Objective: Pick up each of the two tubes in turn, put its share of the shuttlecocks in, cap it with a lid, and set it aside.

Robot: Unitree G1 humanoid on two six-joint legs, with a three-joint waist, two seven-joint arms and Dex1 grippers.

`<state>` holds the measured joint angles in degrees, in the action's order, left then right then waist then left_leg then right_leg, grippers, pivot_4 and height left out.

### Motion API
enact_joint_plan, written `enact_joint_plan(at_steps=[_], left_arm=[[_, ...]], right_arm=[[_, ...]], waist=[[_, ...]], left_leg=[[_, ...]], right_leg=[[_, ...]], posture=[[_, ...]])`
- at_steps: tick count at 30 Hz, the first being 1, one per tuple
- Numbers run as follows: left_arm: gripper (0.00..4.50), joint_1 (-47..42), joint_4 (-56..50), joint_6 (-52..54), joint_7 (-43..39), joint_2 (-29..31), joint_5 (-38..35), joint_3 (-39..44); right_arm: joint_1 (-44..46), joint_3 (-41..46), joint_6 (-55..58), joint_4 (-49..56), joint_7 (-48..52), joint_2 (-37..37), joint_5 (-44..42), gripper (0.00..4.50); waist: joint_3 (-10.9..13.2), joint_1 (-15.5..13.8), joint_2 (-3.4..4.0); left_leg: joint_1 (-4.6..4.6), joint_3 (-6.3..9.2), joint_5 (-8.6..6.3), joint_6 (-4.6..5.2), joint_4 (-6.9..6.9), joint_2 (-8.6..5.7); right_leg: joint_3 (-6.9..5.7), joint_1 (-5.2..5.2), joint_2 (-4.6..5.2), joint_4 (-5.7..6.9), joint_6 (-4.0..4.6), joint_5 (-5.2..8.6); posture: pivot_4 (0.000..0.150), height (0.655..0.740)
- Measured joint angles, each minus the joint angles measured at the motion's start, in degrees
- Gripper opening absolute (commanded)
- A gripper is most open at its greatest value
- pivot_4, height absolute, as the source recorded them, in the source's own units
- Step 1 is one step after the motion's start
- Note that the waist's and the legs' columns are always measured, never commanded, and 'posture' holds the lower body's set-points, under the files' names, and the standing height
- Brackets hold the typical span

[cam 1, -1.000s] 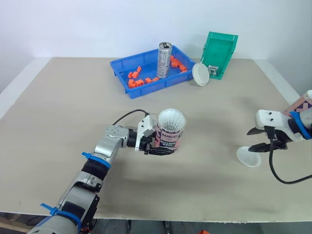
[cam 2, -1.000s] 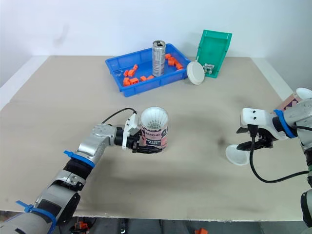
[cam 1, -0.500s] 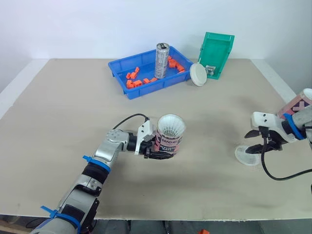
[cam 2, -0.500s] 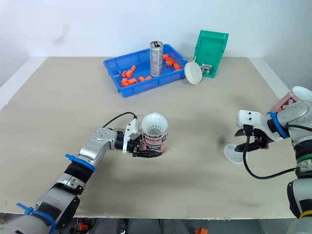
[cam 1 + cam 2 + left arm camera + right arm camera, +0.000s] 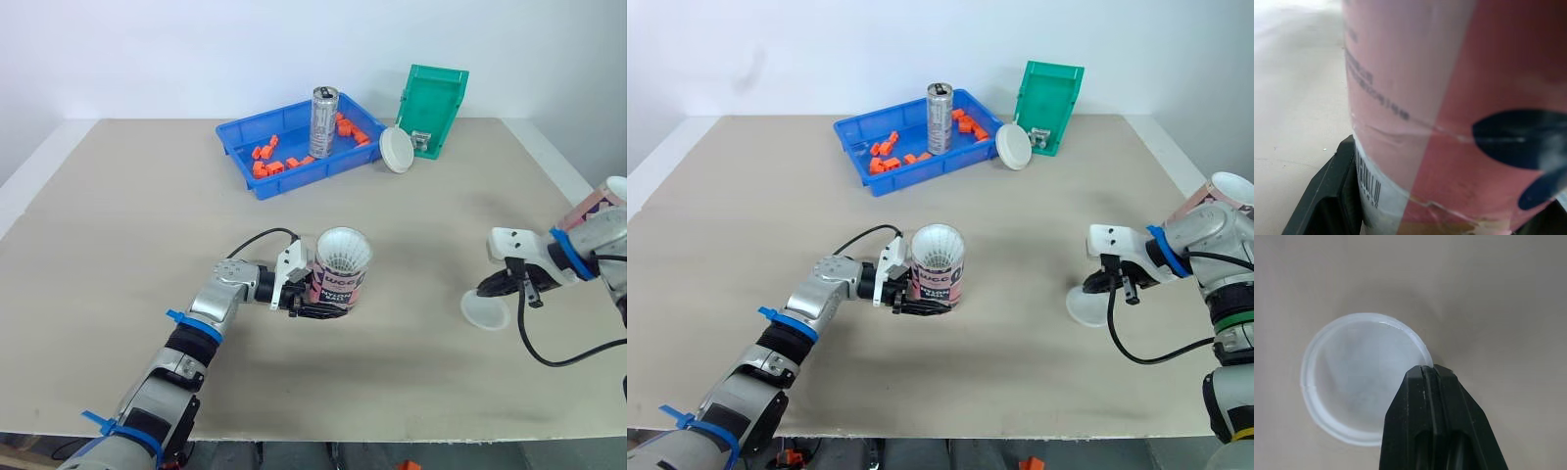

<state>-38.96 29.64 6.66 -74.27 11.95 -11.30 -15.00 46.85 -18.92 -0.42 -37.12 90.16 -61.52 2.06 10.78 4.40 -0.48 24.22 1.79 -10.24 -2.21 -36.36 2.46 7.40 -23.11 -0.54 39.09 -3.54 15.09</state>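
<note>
A pink tube (image 5: pixel 339 282) with white shuttlecocks (image 5: pixel 344 252) showing at its mouth stands mid-table. My left gripper (image 5: pixel 313 294) is closed around its lower part; the label (image 5: pixel 1449 98) sits between the black fingers (image 5: pixel 1327 196). At the right, my right gripper (image 5: pixel 498 286) is shut on the rim of a white lid (image 5: pixel 485 309), pinching its edge (image 5: pixel 1427 369) while the lid's disc (image 5: pixel 1347 382) hangs just over the table. A second pink tube (image 5: pixel 600 203) stands at the far right edge behind that arm. A second white lid (image 5: pixel 398 150) leans against the green bin.
At the back, a blue tray (image 5: pixel 245 137) holds orange pieces and a silver can (image 5: pixel 323 121). A tilted green bin (image 5: pixel 437 106) stands to its right. A black cable (image 5: pixel 549 357) loops under the right wrist. The table's front edge runs close to my left arm.
My right gripper has shut on the lid's rim and drawn it a little to the left. The left gripper still grips the tube in the same spot.
</note>
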Motion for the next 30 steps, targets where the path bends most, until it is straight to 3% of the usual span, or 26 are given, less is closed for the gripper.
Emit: enact_joint_plan(at_steps=[8,14,30], left_arm=[[2.9,-1.0,0.7,0.1,-1.3,0.5,0.0,-0.6],[2.9,-3.6,2.0,2.0,-3.8,1.5,0.2,-2.4],[2.9,-5.6,4.0,1.4,-5.0,2.5,0.7,-3.2]], right_arm=[[8.9,6.2,8.0,18.2,0.0,2.1,-8.5,0.04],[19.4,6.2,14.8,33.8,0.1,9.0,-19.1,0.04],[25.9,-6.6,5.1,32.5,0.2,13.6,-21.0,0.04]], waist=[[0.0,0.1,0.02],[0.0,0.1,-0.03],[-0.1,0.2,-0.18]], left_leg=[[0.01,0.02,0.0,0.0,0.02,0.05],[0.09,0.11,-0.01,-0.02,0.09,0.12],[0.08,0.06,-0.03,-0.02,0.08,0.2]], right_leg=[[-0.02,-0.02,-0.06,0.0,0.01,0.0],[-0.13,-0.1,-0.12,-0.01,0.09,0.08],[-0.14,-0.17,-0.16,0.04,0.17,0.04]], posture=[[0.15,0.74],[0.15,0.74],[0.15,0.74]])
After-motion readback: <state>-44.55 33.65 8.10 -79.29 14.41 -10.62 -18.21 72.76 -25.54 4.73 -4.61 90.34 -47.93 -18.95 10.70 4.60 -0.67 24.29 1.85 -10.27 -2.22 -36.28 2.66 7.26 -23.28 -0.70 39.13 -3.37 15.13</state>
